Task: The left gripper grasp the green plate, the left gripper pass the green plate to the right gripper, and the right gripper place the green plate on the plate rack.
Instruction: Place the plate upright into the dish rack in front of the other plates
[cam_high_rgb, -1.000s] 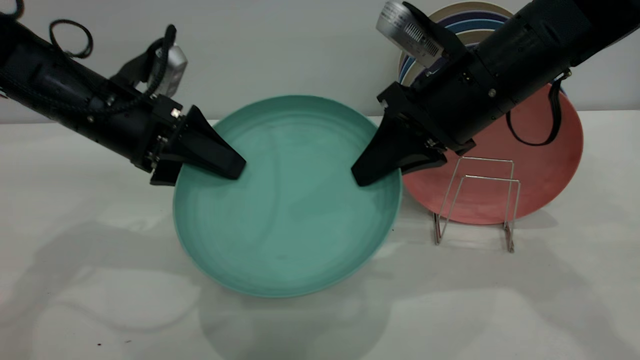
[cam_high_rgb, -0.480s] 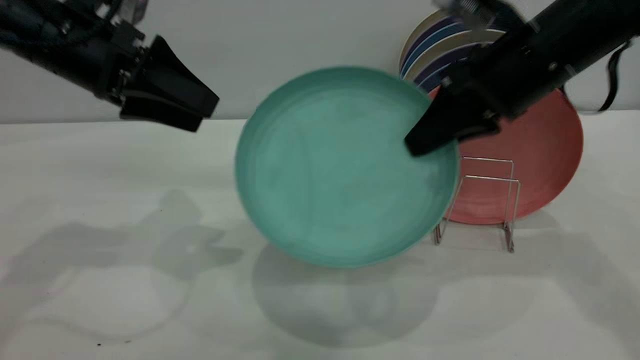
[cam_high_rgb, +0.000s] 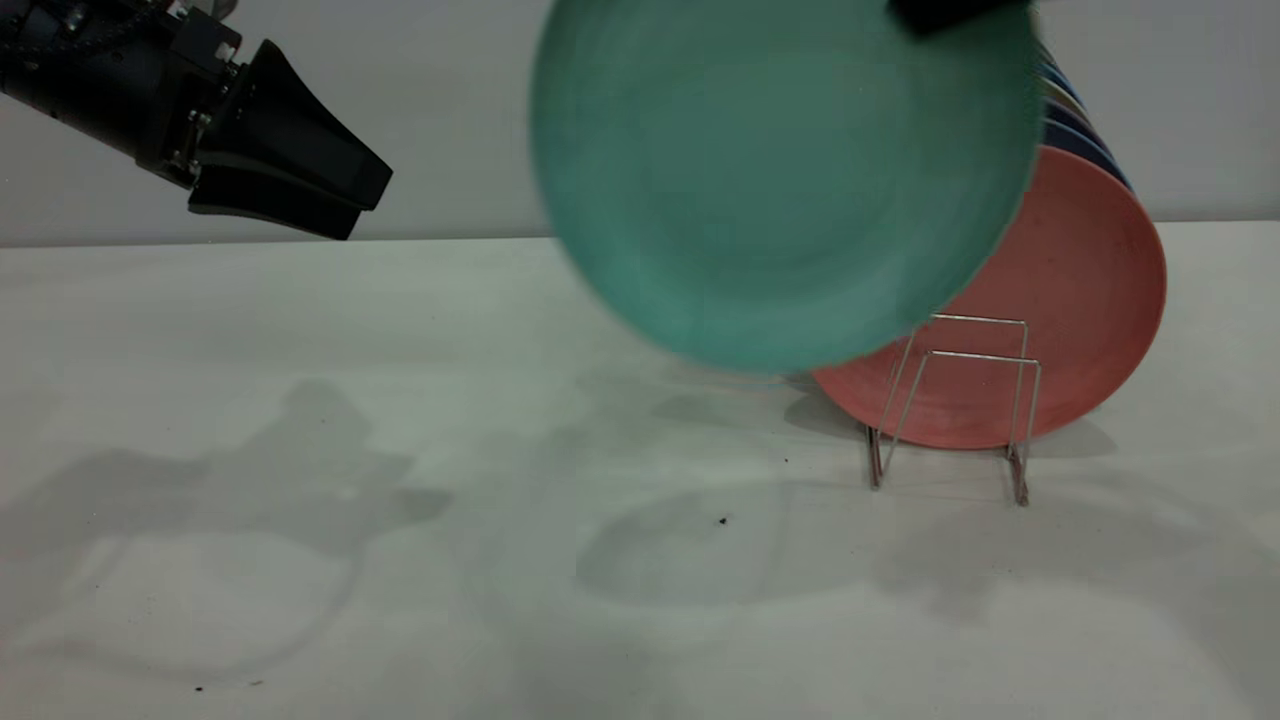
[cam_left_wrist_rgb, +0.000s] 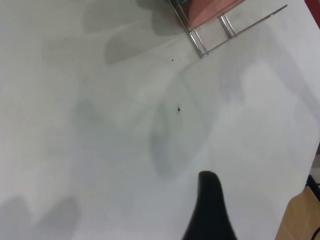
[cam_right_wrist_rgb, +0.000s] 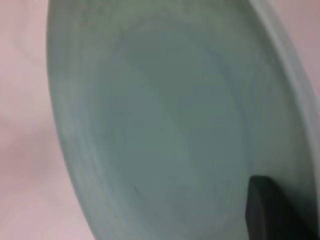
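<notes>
A pale grey-white table (cam_high_rgb: 300, 420) runs back to a plain grey wall (cam_high_rgb: 450, 120). No readable writing shows. The right gripper (cam_high_rgb: 955, 12) clamps the green plate (cam_high_rgb: 780, 180) by its upper rim, upright, above the plate rack (cam_high_rgb: 955, 410). The left gripper (cam_high_rgb: 350, 200) hangs well apart, empty, fingers open.

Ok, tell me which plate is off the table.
The green plate, held up by the right gripper; the pink plate stands in the plate rack.
</notes>
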